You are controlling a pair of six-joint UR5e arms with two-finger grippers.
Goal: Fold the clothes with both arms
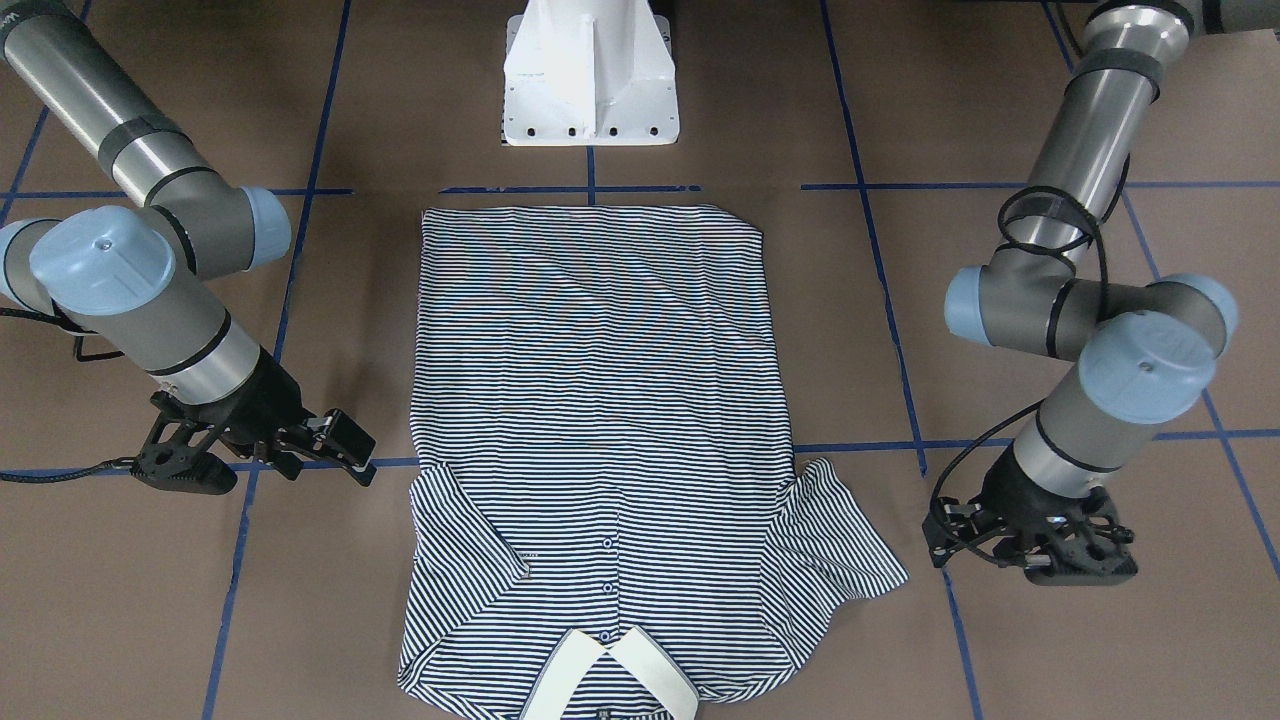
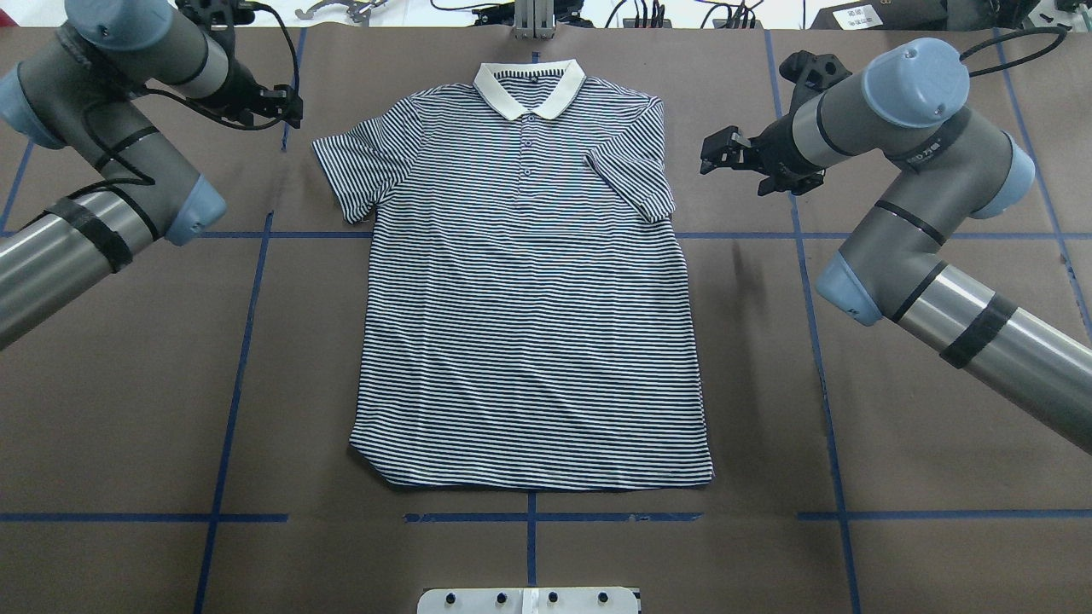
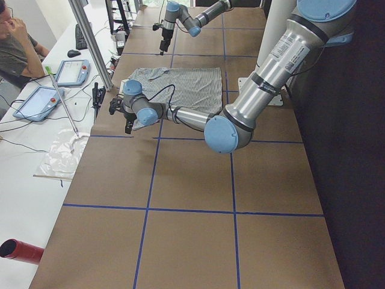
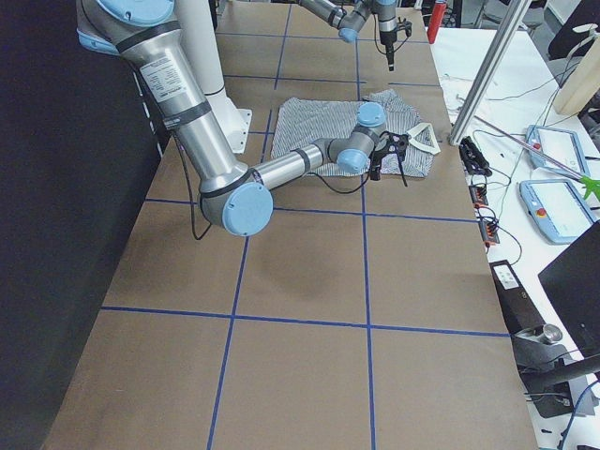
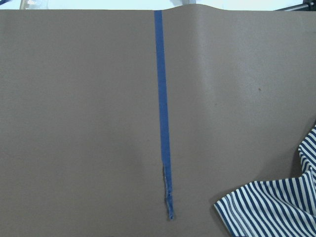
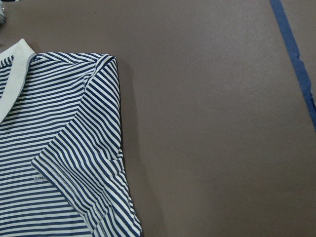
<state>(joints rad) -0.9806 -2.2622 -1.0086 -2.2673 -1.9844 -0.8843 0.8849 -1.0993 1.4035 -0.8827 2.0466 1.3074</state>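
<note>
Table [image 2: 128,384], shirt [image 2: 529,324] between left tool [image 2: 288,106], right tool [image 2: 715,152]

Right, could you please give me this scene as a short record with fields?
Garment: striped polo shirt, flat on the table, front up
Collar: white, at the edge far from the robot
Sleeve on robot's left: spread outward
Sleeve on robot's right: folded in over the chest
Left gripper: beside the spread sleeve, holding nothing; opening unclear
Right gripper: beside the folded sleeve, open, empty
</note>
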